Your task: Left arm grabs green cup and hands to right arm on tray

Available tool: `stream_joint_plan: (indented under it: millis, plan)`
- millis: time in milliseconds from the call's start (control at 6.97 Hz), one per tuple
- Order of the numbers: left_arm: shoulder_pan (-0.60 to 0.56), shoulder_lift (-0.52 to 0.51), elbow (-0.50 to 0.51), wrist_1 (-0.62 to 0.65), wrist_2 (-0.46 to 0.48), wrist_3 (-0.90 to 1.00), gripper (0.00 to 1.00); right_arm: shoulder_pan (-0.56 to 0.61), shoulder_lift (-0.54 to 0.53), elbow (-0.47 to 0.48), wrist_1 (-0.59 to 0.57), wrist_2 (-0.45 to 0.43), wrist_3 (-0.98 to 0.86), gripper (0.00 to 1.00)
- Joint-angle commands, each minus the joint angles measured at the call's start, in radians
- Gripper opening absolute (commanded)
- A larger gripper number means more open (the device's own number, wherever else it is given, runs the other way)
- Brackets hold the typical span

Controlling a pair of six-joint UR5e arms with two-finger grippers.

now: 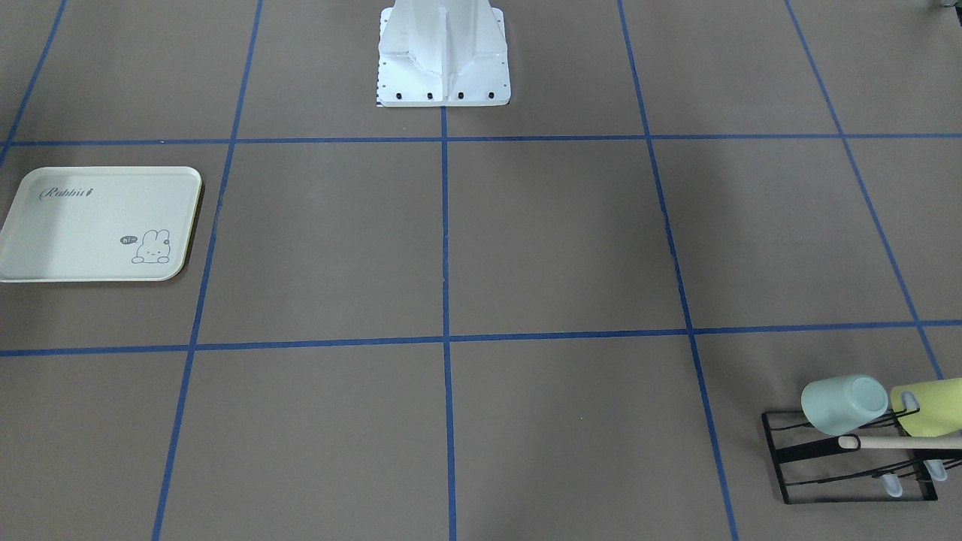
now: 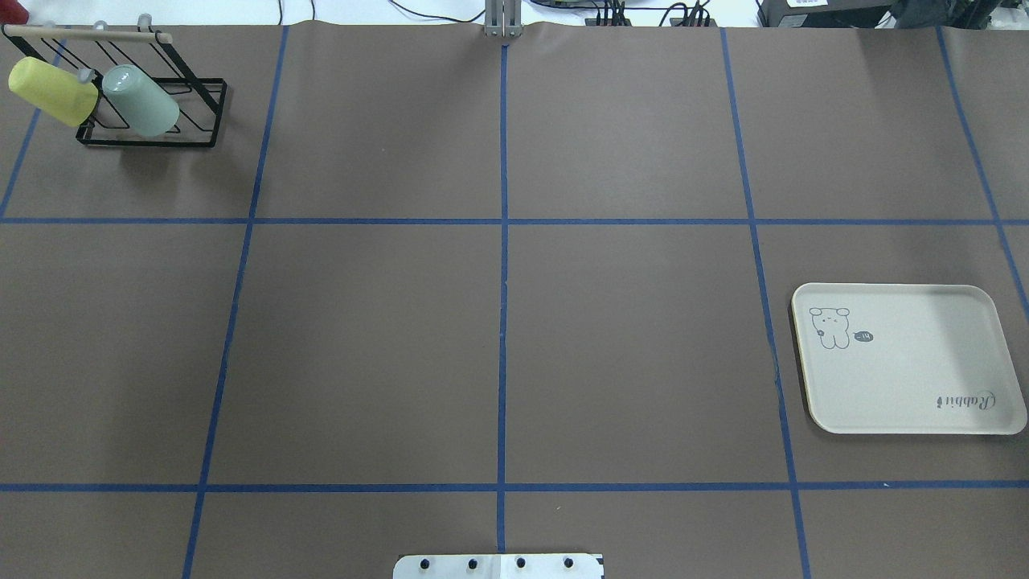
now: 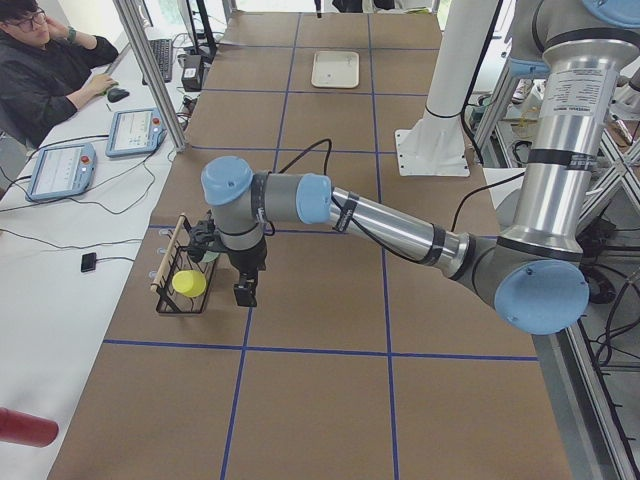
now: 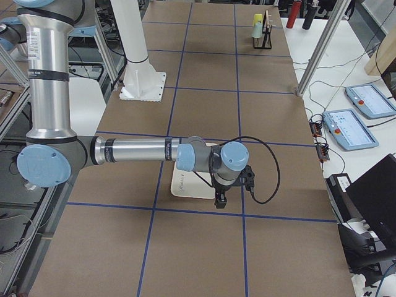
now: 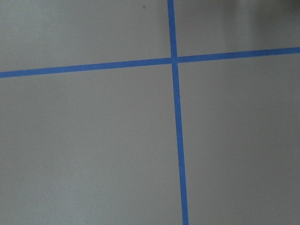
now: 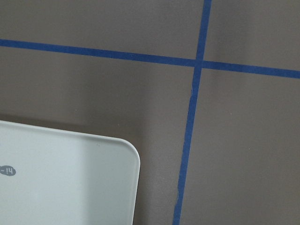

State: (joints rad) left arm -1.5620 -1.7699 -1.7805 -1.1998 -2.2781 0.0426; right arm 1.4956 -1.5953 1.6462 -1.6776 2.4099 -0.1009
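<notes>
Fingers show only in the side views, so I cannot tell whether the left fingers (image 3: 243, 292) or right fingers (image 4: 220, 200) are clenched or released. Seen overhead, the green cup (image 2: 141, 100) rests tilted on the black wire rack (image 2: 149, 144) at eleven o'clock of the brown bench (image 2: 362, 338). The tray (image 2: 908, 378) lies at four o'clock. Blue tape (image 2: 503, 322) grids the bench, and an operator (image 3: 40, 75) sits alongside.

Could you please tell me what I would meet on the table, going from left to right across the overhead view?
Yellow-green cup → green cup → white robot base plate → cream Rabbit tray.
</notes>
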Motion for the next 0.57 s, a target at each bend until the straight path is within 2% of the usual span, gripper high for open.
stream_joint_plan:
  millis: [0, 143, 430]
  plan:
    - [0.107, -0.078, -0.075, -0.077, 0.009, -0.143, 1.00, 0.000, 0.001, 0.001, -0.001, 0.000, 0.003, 1.00]
    - [0.161, -0.076, -0.088, -0.180, -0.001, -0.173, 1.00, -0.001, 0.001, 0.000, -0.001, 0.000, 0.004, 1.00]
    - [0.291, -0.083, -0.073, -0.353, -0.003, -0.486, 1.00, 0.000, 0.006, 0.003, 0.001, 0.000, 0.004, 1.00]
